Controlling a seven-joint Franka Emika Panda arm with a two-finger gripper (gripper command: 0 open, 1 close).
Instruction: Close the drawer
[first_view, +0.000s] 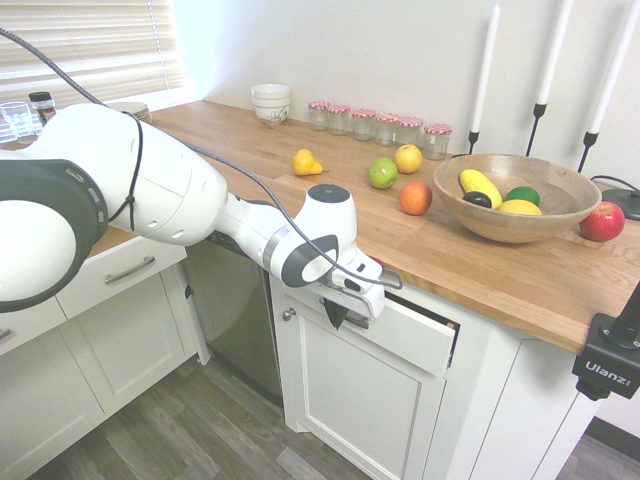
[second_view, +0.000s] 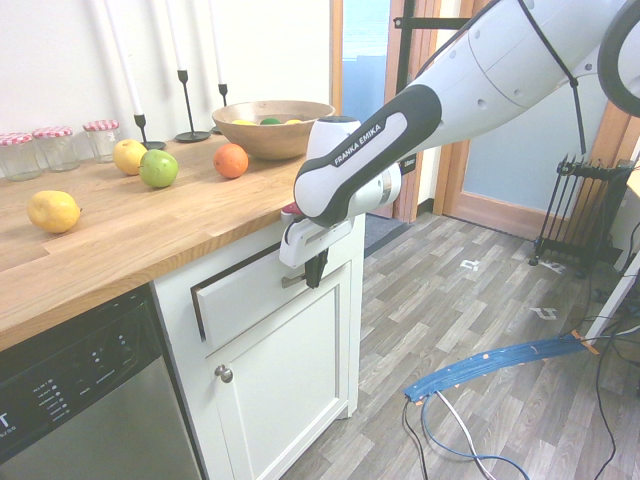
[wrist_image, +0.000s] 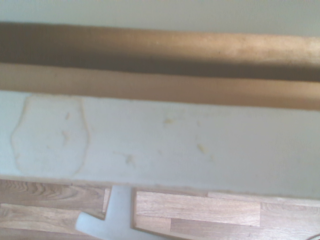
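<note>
Drawer (first_view: 412, 338): under the wooden counter (first_view: 270, 165), above a cabinet door (second_view: 285, 385) with a round knob. Nearly in; a narrow dark gap shows behind the top of its white front, and the wrist view shows a strip of pale wood inside.

Gripper (first_view: 335, 315): fingers clenched together, pointing down in front of the drawer, close by its bar handle (second_view: 292, 281). Contact with the handle: cannot tell. The hand hides part of the front and handle, and the arm crosses before the dishwasher (second_view: 95, 390), which adjoins the cabinet.

On the counter: a wooden bowl (first_view: 516, 222) holding yellow, green and dark fruit; a red apple (first_view: 602, 222) just beside it. Between bowl and pear (first_view: 307, 163) lie an orange (first_view: 415, 198), a green apple (first_view: 382, 173) and a yellow fruit (first_view: 408, 158). Jars (first_view: 363, 125) with red-patterned lids stand in a row along the wall, near stacked white bowls (first_view: 271, 103). Tall white candles (first_view: 486, 75) rise on dark holders behind the wooden bowl. Blue floor covering (second_view: 490, 366) runs over the floor, well apart from the drawer.
</note>
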